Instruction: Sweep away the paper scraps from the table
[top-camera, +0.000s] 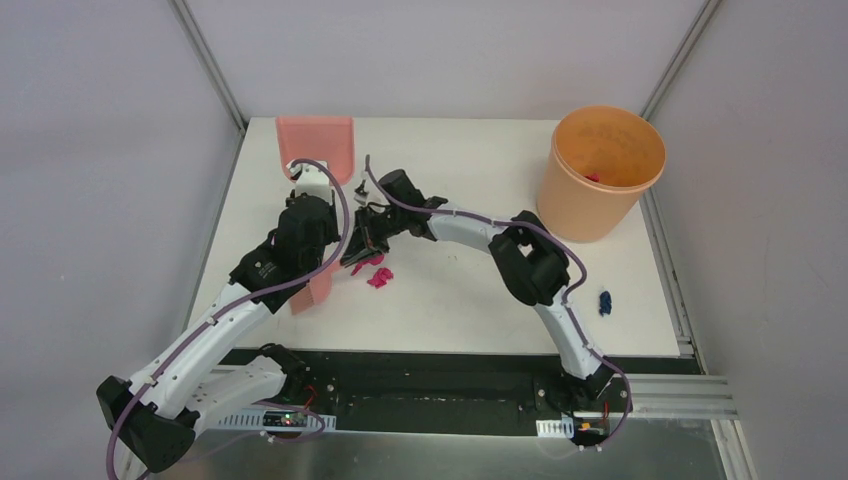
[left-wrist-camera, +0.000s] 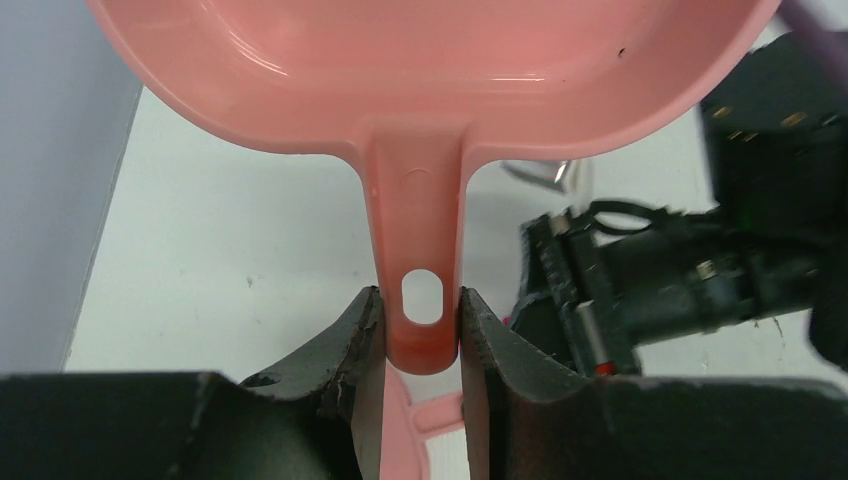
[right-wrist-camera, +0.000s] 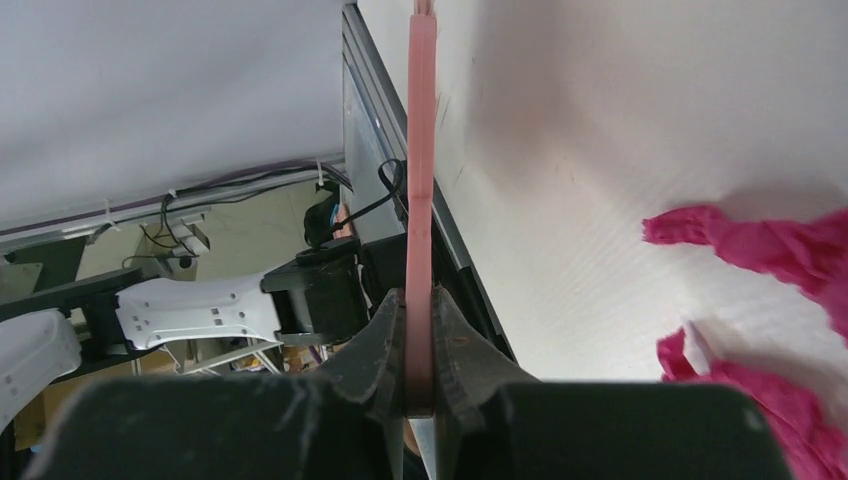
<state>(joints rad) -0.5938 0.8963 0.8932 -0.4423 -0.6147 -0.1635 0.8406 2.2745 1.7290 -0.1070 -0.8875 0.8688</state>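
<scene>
Two magenta paper scraps (top-camera: 379, 274) lie mid-table, close up in the right wrist view (right-wrist-camera: 770, 245). A dark blue scrap (top-camera: 604, 302) lies near the table's (top-camera: 470, 310) right edge. My left gripper (top-camera: 312, 182) is shut on the handle end (left-wrist-camera: 415, 200) of the pink dustpan (top-camera: 315, 142), whose pan (left-wrist-camera: 430, 60) points to the back left. My right gripper (top-camera: 362, 240) sits just left of the magenta scraps, shut on the thin handle of the pink brush (right-wrist-camera: 421, 150). The brush's far end (top-camera: 318, 288) shows from under the left arm.
An orange round bucket (top-camera: 600, 170) stands at the back right with a magenta bit inside. The two arms meet over the table's left middle, the left forearm lying over the brush. Grey walls enclose the back and both sides.
</scene>
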